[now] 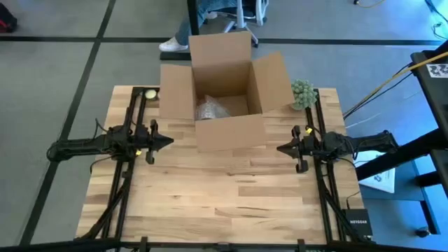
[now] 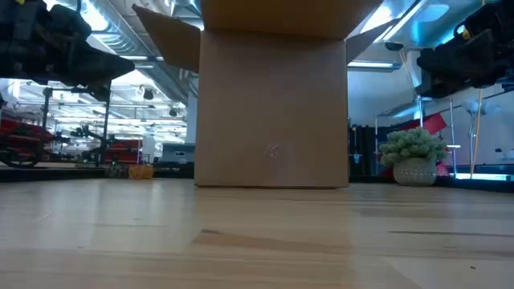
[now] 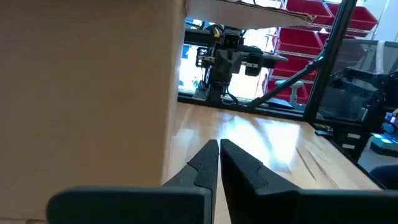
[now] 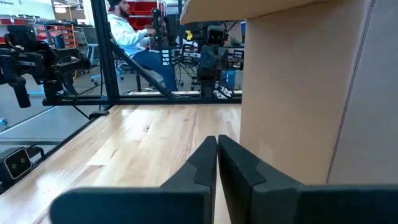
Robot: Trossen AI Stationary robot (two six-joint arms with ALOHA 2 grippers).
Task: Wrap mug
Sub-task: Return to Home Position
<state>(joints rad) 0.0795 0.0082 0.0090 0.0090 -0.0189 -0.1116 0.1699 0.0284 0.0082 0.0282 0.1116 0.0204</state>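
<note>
I read even, bright overhead light on the table (image 1: 224, 203) | ceiling lamps (image 2: 100, 18) glare in low view | box (image 2: 273, 104) front backlit, dim

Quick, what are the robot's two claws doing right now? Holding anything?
Left gripper: shut, holding nothing, beside the open brown cardboard box.
Right gripper: shut, holding nothing, on the box's other side.

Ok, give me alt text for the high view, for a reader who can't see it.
An open cardboard box stands at the far middle of a wooden table, a bubble-wrapped bundle inside it. The left gripper and right gripper, both shut, flank its front, pointing inward; a small plant stands by its right flap.
</note>
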